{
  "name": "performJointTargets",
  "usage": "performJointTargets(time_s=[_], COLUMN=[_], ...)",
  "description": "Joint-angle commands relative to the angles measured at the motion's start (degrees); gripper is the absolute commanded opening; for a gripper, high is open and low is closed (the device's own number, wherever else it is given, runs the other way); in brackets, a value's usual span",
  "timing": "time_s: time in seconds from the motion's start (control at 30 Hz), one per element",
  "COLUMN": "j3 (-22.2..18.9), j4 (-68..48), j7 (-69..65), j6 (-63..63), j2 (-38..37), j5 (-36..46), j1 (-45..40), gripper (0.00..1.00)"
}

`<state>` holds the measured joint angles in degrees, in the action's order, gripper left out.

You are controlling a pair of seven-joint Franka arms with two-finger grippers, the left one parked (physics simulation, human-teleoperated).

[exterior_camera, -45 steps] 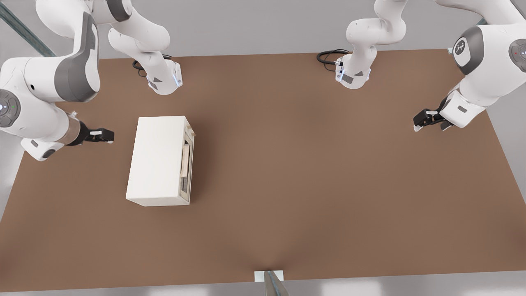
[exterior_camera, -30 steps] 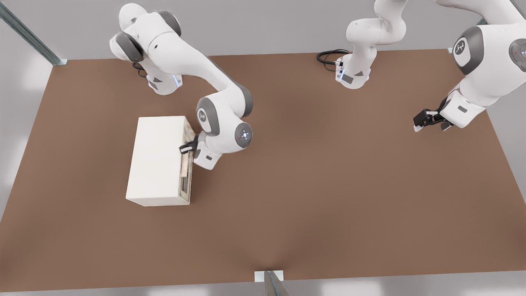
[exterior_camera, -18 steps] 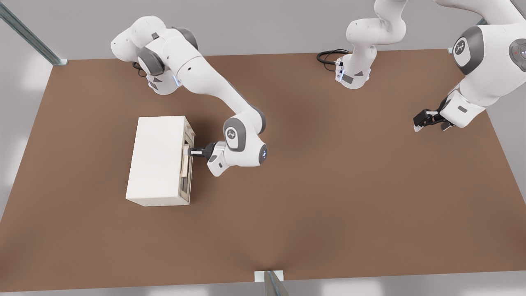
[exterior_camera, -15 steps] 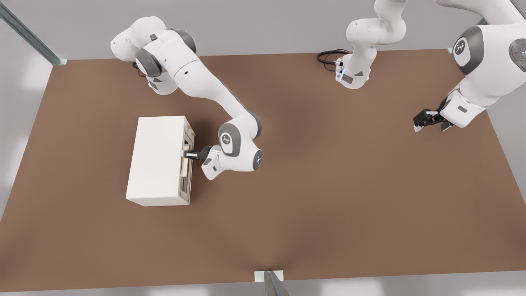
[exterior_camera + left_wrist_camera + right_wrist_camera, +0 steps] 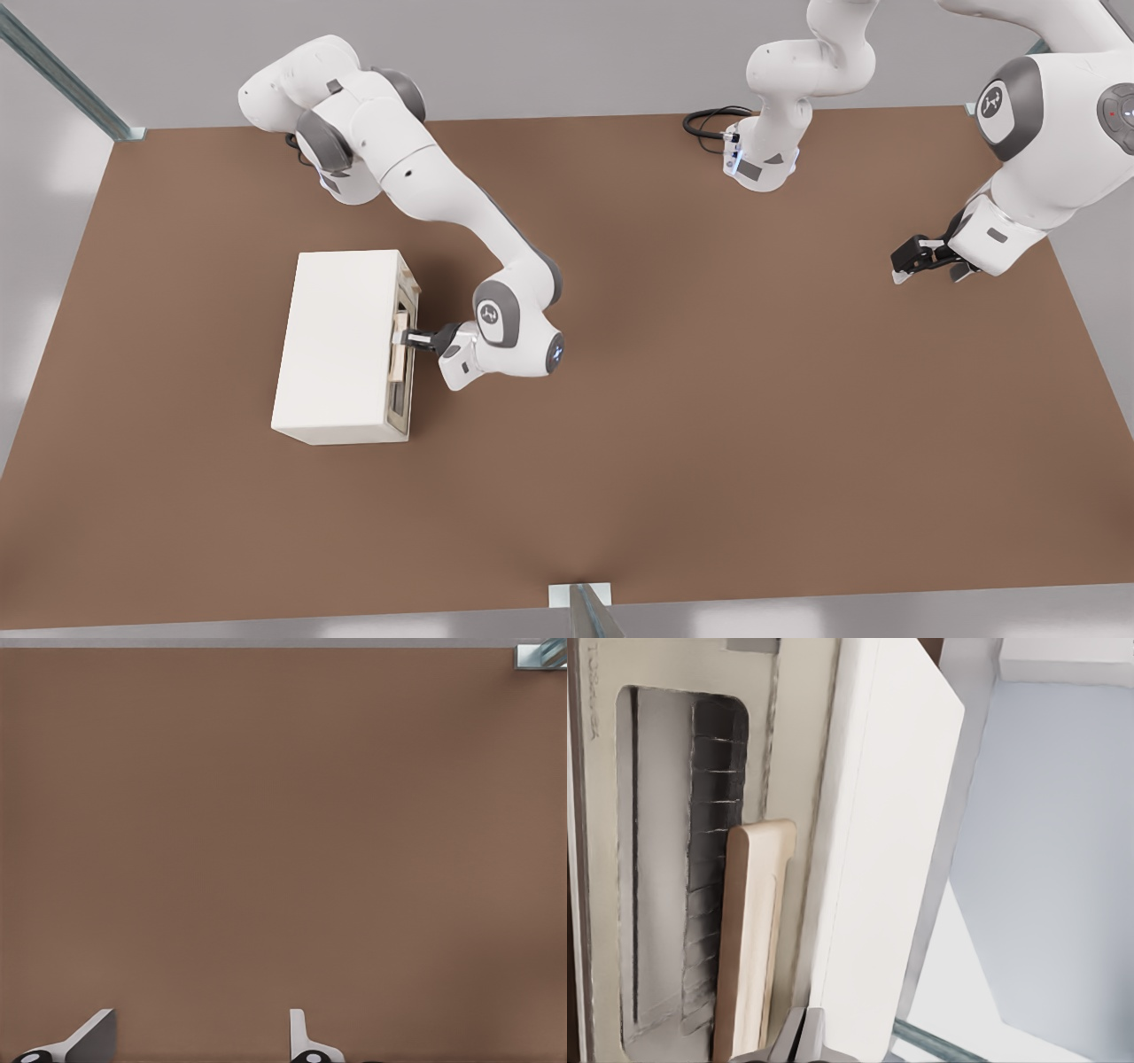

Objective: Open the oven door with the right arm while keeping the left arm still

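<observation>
Right at the tan bar handle (image 5: pixel 400 347) is where the gripper (image 5: pixel 409 338) sits, on the side of the oven facing the front view's right. Its black fingers with white tips reach the handle roughly at its middle, but honestly I can't tell whether they're pinching the bar or just touching it; the wrist view only shows a sliver of a fingertip (image 5: pixel 799 1038) next to the handle (image 5: pixel 751 943), so no call on that from me. Going outward, the right arm (image 5: pixel 461 213) stretches from its base at the far left of the table (image 5: pixel 709 443) down to the handle, wrist bent in toward the box. The oven door (image 5: pixel 403 354) looks fully shut to me: the cream frame with the dark glass window (image 5: pixel 713 842) sits flush with the cream oven box (image 5: pixel 337 341), no gap that I can see. The oven itself stands on the left half of the table, a bit toward the far side. So progress-wise, I'd say the reach to the handle is pretty much done and the actual opening hasn't started. What's left is getting a firm hold on the bar and swinging or pulling the door away from the box.
</observation>
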<state>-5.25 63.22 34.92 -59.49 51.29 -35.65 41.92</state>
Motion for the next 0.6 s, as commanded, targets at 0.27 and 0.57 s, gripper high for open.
performJointTargets(time_s=[0.27, 0.57], j3=[0.0, 1.2], j4=[0.3, 0.1], j7=[7.8, 9.6], j6=[-1.2, -2.7], j2=[0.8, 0.8], j5=[0.1, 0.3], j1=[0.0, 0.7], gripper=[0.0, 0.0])
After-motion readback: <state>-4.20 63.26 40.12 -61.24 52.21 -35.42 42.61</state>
